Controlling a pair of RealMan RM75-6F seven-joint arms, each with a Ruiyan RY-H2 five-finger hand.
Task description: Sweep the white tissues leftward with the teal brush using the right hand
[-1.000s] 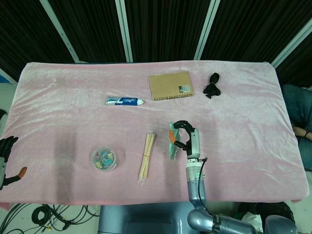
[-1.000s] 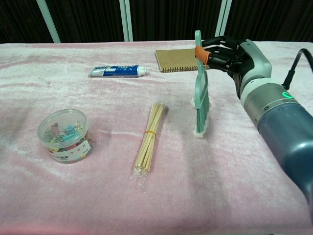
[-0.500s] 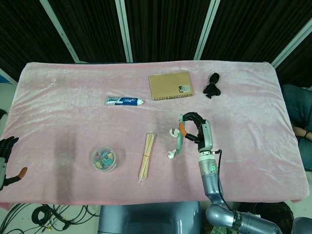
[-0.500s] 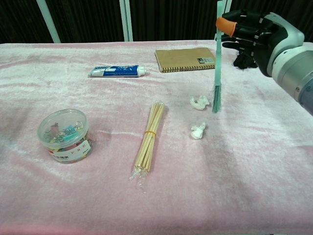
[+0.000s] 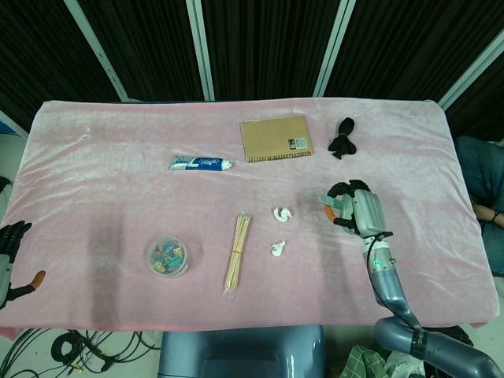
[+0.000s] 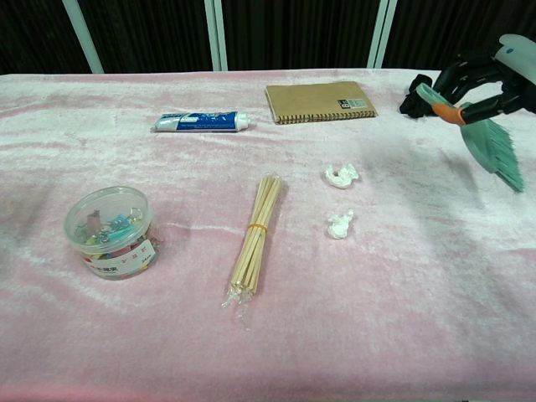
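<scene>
Teal brush gripped in right hand, lifted clear of the pink cloth, right of two white tissues lying apart from it. Left hand at table edge, fingers spread, holding nothing. Clear round tub holds coloured clips.

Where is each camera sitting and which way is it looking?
Head view: high above the near edge, looking down on the whole pink table; shows the right robot hand with forearm, left robot hand at the edge.
Chest view: low at the near edge, looking across; right robot hand holds the teal brush.
Shared: white tissues, notebook.
</scene>
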